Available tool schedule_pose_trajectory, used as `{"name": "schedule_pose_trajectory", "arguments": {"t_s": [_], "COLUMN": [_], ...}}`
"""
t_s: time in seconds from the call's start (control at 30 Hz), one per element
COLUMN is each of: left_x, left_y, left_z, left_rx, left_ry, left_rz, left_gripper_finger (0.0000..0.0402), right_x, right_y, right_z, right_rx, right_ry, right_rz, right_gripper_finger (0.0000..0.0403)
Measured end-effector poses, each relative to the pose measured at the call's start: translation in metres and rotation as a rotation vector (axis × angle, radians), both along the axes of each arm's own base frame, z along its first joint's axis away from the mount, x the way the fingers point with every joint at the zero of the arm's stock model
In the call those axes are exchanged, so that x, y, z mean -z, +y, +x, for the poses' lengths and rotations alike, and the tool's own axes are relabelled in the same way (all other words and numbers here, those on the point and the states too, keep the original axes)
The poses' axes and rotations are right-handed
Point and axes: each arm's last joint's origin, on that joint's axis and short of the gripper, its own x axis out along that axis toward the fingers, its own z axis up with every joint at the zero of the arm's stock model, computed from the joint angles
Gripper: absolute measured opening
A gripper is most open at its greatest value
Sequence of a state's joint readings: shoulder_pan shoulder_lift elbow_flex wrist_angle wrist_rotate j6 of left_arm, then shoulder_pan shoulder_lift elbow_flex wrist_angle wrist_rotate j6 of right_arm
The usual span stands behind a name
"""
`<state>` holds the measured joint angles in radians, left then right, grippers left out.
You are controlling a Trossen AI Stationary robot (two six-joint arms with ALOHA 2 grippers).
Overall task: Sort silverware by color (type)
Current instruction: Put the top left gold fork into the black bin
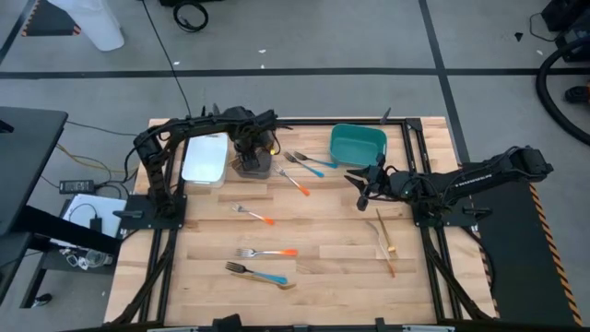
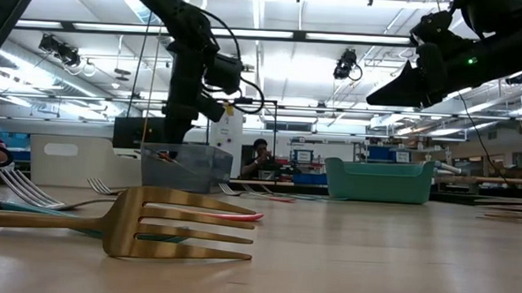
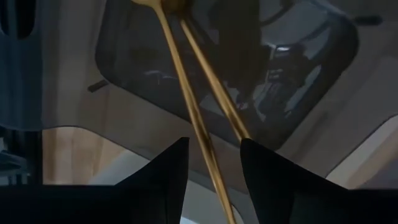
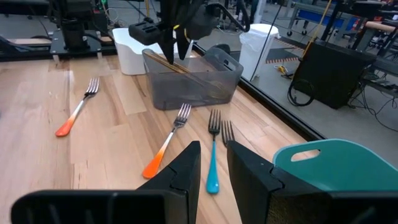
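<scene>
My left gripper (image 1: 251, 150) hangs open, pointing down into the grey bin (image 1: 251, 168) at the table's far side. Two gold-coloured utensil handles (image 3: 193, 106) rise out of the bin; one passes between the fingers, the other ends behind one finger (image 3: 273, 174). My right gripper (image 1: 356, 184) hovers above the table near the teal bin (image 1: 358, 145), slightly open, with nothing in it. Below and ahead of it lie an orange-handled fork (image 4: 165, 149) and a blue-handled fork (image 4: 213, 155). Other forks lie flat: orange ones (image 1: 254, 215) (image 1: 267, 251) and a blue-handled one (image 1: 260, 274). My left gripper has its open fingers on either side of one gold-coloured handle (image 3: 208, 155), coming from above and pointing down into the bin. The second handle (image 3: 236, 121) runs behind one finger. Whether either finger touches a handle I cannot tell.
A white bin (image 1: 205, 159) stands left of the grey one. Two gold-coloured metal utensils (image 1: 385, 242) lie on the table's right half. A black frame (image 1: 406, 138) borders the wooden table. Bare wood lies in the middle between the forks.
</scene>
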<state>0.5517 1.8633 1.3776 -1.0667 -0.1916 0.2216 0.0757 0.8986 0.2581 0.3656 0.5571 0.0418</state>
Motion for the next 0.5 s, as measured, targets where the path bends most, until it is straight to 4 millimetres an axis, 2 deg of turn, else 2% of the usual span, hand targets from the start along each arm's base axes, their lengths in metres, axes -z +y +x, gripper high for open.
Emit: {"name": "schedule_pose_trajectory", "arguments": {"t_s": [0.27, 0.5], "left_x": [0.016, 0.019], "left_y": [-0.001, -0.002], "left_z": [-0.003, -0.003], "left_rx": [0.005, 0.019], "left_ry": [-0.001, 0.000], "left_rz": [0.028, 0.026], "left_gripper_finger": [0.0155, 0.0150], "right_x": [0.000, 0.000], "right_y": [0.000, 0.000], "right_z": [0.000, 0.000], "right_rx": [0.000, 0.000], "right_ry": [0.000, 0.000], "right_rz": [0.000, 0.000], "right_gripper_finger": [0.0091, 0.0091]}}
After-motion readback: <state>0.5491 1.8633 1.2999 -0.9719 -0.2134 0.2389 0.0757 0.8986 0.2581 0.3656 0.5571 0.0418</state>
